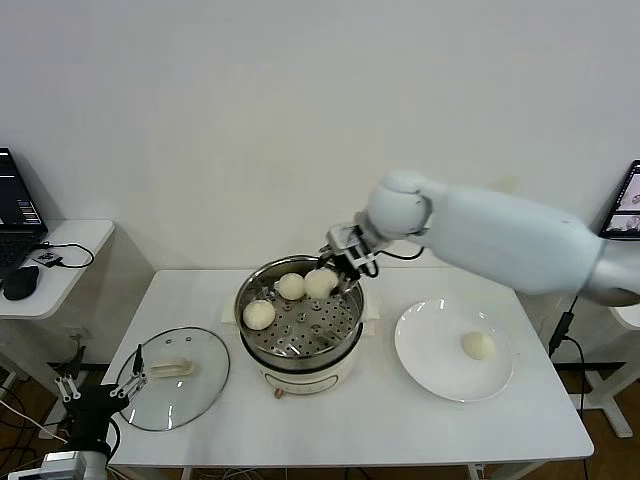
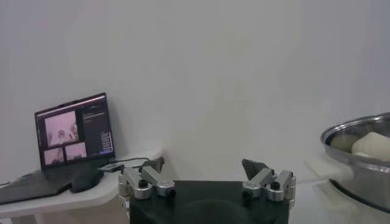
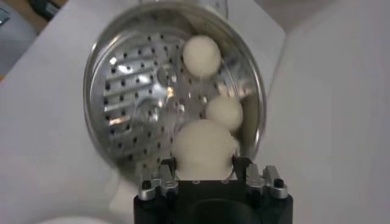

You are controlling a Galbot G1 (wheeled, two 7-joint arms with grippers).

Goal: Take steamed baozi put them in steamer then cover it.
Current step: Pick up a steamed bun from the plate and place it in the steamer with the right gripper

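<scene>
**A:** Where is the right tool at this moment?

**B:** Over the back rim of the steamer, on the side nearest the plate. Its fingers are clamped on a baozi, one on each side of the bun (the right wrist view shows this best), and the bun hangs above the perforated tray.

**A:** How many buns are already in the pot?

**B:** Two lie on the tray. In the head view one baozi sits towards the side of the cover, and another baozi lies at the back, just beside the gripped one. A fourth baozi is alone on the white plate, well apart from the steamer on the robot's right.

**A:** And the cover?

**B:** It lies flat on the counter to the robot's left of the steamer, handle up, close to the pot but not on it. So the steamer stands uncovered.

**A:** What about the left tool?

**B:** High above the near left corner of the counter, beside the edge of the cover, its fingers spread wide with nothing between them. From its wrist camera you can see the steamer wall at the side, and a laptop on a side table farther off.

**A:** Anything else on that side table?

**B:** A dark mouse and a cable, seen from the head camera.
</scene>
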